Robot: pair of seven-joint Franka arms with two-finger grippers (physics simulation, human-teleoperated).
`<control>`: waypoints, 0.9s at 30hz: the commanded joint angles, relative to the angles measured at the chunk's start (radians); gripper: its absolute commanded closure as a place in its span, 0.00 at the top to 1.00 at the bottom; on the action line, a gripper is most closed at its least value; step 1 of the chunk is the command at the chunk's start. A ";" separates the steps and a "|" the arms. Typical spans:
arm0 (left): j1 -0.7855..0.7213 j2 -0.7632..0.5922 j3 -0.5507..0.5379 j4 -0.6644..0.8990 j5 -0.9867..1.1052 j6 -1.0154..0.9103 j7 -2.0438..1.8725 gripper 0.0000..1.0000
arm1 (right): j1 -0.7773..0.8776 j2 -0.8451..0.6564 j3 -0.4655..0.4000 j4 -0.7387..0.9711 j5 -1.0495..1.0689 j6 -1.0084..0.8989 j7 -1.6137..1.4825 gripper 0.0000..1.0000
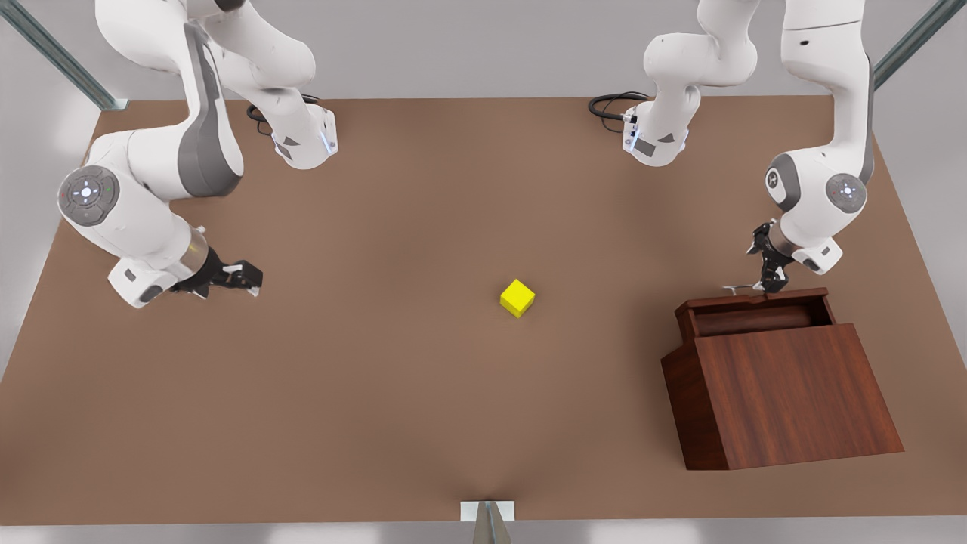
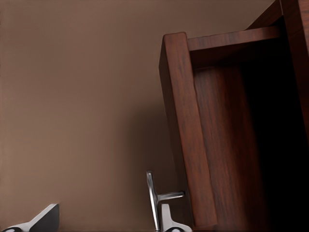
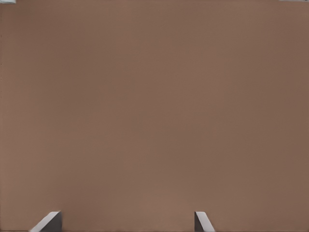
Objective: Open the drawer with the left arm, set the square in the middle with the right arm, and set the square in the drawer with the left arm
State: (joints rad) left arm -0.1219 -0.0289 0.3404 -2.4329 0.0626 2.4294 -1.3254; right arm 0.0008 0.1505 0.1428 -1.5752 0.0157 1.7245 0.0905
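Observation:
The square [image 1: 517,298], a small yellow cube, lies on the bare brown tabletop near the middle, apart from both grippers. The drawer [image 1: 755,311] stands pulled out of the wood-grain cabinet [image 1: 793,393] at the front view's right. Its dark inside shows in the left wrist view behind the front panel [image 2: 186,135]. My left gripper [image 1: 764,281] [image 2: 106,224] hangs open just behind the drawer's silver handle [image 1: 739,288] [image 2: 153,198], which stands close to one fingertip [image 2: 170,223]. My right gripper [image 1: 245,278] [image 3: 125,223] waits open high over bare table at the front view's left.
Both arm bases and their black cables [image 1: 608,106] sit along the table's far edge. A small metal bracket [image 1: 487,512] marks the near edge. Bare tabletop [image 1: 393,363] stretches between the cube and each gripper.

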 commanded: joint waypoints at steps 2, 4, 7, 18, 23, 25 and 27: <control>-0.005 -0.003 -0.001 0.000 0.000 -0.003 0.000 1.00 | -0.007 0.020 0.000 0.024 0.010 0.003 0.003 1.00; -0.005 -0.003 -0.001 0.000 0.000 -0.006 0.000 1.00 | -0.007 0.038 0.001 0.081 0.033 -0.039 0.000 1.00; -0.009 -0.005 -0.001 0.000 0.000 -0.015 0.000 1.00 | -0.005 0.070 0.003 0.081 0.036 0.021 0.097 1.00; -0.016 -0.019 -0.001 0.002 0.000 -0.055 -0.002 1.00 | 0.002 0.072 0.001 0.077 0.029 0.001 0.078 1.00; -0.016 -0.020 -0.001 -0.006 0.002 -0.073 -0.001 1.00 | -0.001 0.072 0.001 0.076 0.029 0.001 0.080 1.00; -0.018 -0.026 -0.001 -0.006 0.002 -0.085 -0.001 1.00 | -0.002 0.072 0.001 0.076 0.029 0.001 0.080 1.00; -0.016 -0.039 -0.001 -0.006 0.000 -0.113 -0.002 1.00 | -0.002 0.072 0.001 0.076 0.029 0.001 0.080 1.00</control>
State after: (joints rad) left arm -0.1368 -0.0687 0.3391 -2.4390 0.0636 2.3166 -1.3269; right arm -0.0019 0.2225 0.1441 -1.4987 0.0445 1.7257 0.1703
